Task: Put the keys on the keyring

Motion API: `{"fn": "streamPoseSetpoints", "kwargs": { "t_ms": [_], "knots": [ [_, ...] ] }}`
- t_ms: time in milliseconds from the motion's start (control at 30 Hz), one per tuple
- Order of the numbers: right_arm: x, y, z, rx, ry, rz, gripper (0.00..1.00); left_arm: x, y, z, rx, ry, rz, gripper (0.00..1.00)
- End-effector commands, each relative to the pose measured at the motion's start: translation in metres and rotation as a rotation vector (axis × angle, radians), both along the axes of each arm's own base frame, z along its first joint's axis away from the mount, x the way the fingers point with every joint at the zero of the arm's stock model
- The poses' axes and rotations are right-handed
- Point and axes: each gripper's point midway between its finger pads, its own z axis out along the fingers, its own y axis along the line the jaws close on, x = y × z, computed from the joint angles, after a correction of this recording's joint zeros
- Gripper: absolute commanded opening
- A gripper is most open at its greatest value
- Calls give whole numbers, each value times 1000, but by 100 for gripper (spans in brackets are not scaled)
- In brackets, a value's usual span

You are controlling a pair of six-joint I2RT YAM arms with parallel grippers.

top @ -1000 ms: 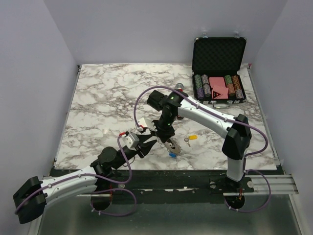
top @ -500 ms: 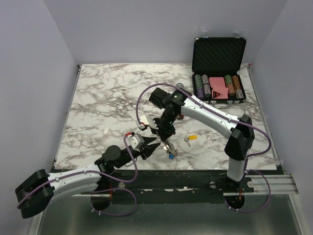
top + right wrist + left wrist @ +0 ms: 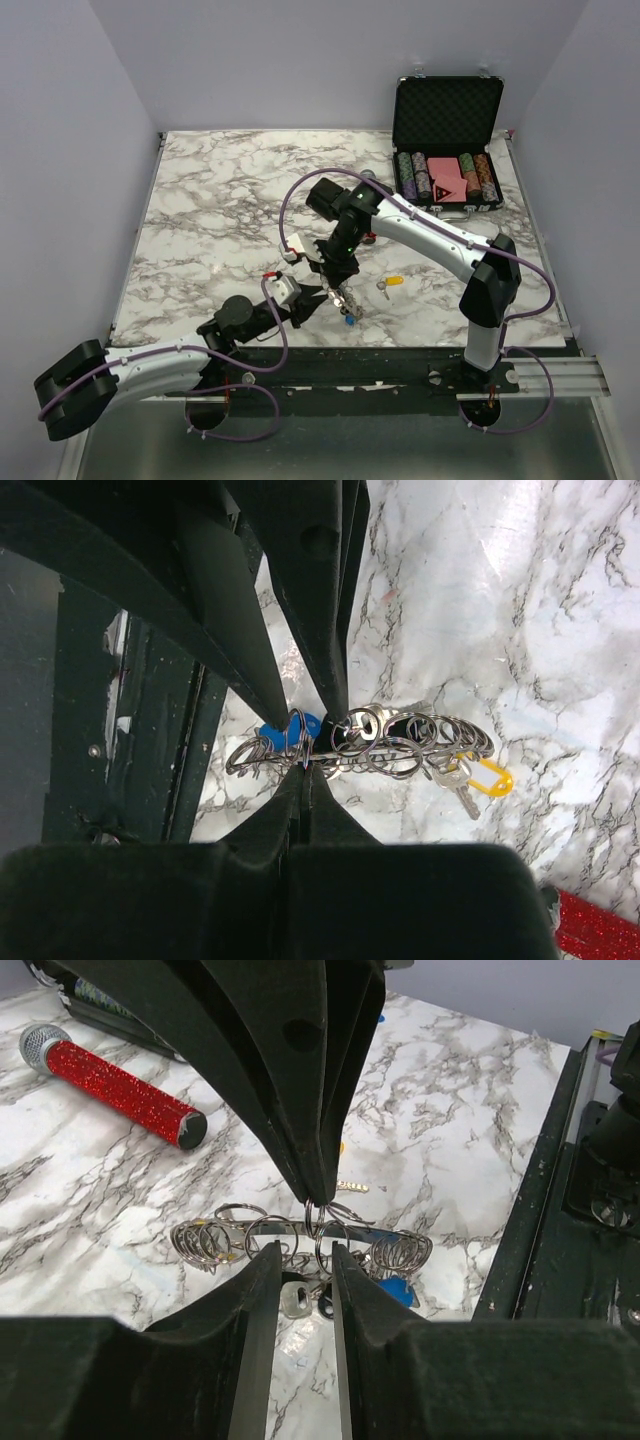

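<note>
Brings left gripper in closer than a second ago, jaws narrower yet apart, bracketing a loop of keyring. Holds keyring pinched in right gripper, low over table near its front edge. Suggests a loop grab before threading.

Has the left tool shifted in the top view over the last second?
Yes. The left tool has slid right and slightly toward the near edge, closing the gap to the yellow-headed key, which lies where it did.
</note>
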Motion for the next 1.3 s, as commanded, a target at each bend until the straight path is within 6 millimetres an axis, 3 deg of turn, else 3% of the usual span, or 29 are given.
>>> {"fn": "streamPoseSetpoints", "kwargs": {
  "t_ms": [0,67,500,1267],
  "knots": [
    [-4,4,15,68,2,17,0,-3,-2,-5,18,-21,-22,33],
    [-5,4,13,65,7,16,0,-2,-3,-3,12,-25,-22,29],
    [-6,3,12,66,11,19,0,-4,5,13,-62,-60,-7,29],
    [-9,4,16,79,23,24,0,-1,-7,5,-2,-62,-37,26]
  ]
}}
